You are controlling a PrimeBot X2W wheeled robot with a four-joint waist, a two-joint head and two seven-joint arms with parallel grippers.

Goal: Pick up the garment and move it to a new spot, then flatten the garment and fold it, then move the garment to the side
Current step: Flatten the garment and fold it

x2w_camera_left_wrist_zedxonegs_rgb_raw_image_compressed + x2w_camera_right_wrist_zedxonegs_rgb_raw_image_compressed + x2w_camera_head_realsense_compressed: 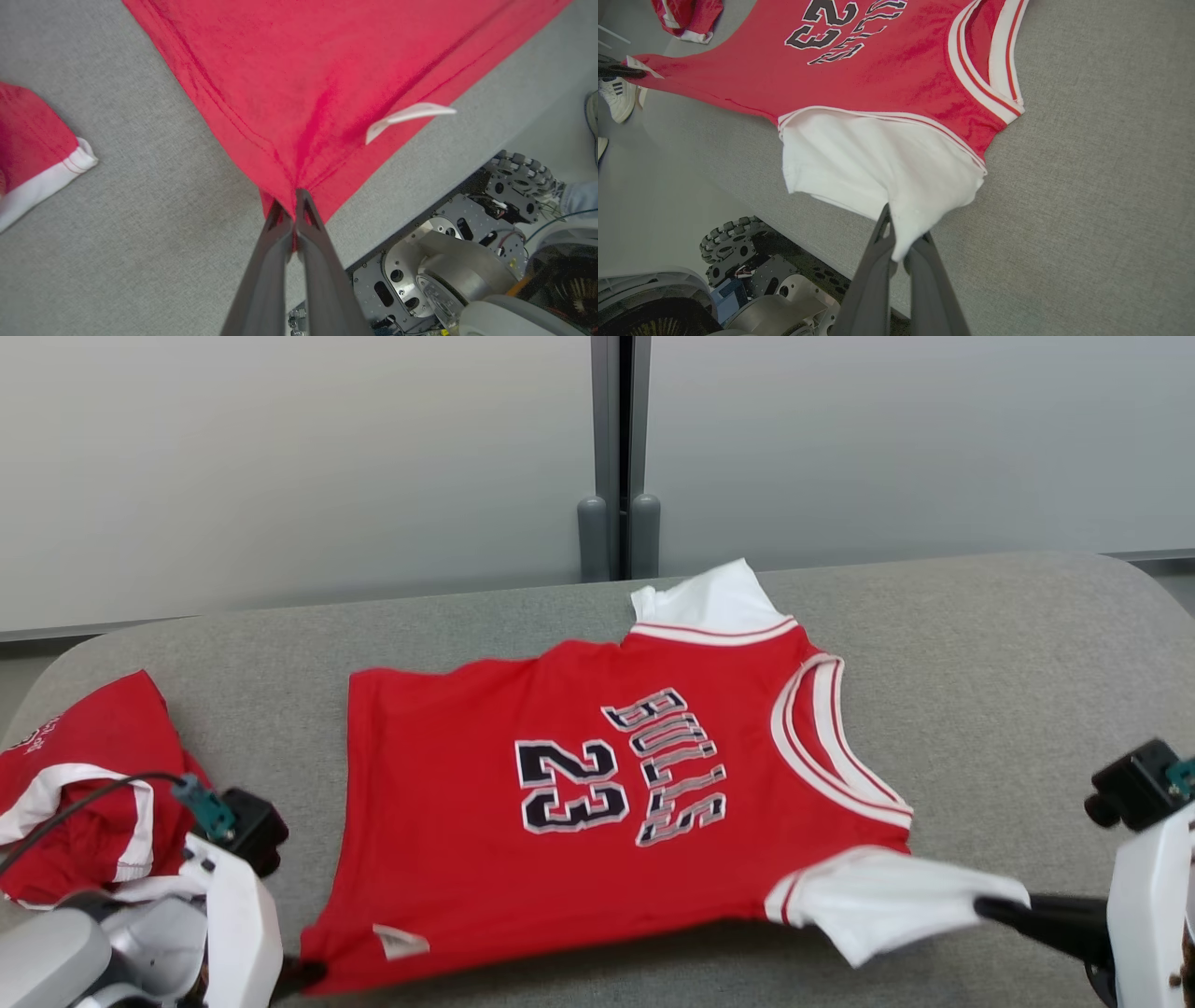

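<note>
We see the jersey (560, 803) spread face up across the middle of the grey table (1008, 653), collar (831, 737) to the right; our left gripper (295, 205) is clamped on its near-left corner (299, 172); our right gripper (900, 242) pinches the near white sleeve (878, 163); a second red garment (84, 784) lies crumpled at the left edge, apart from it.
</note>
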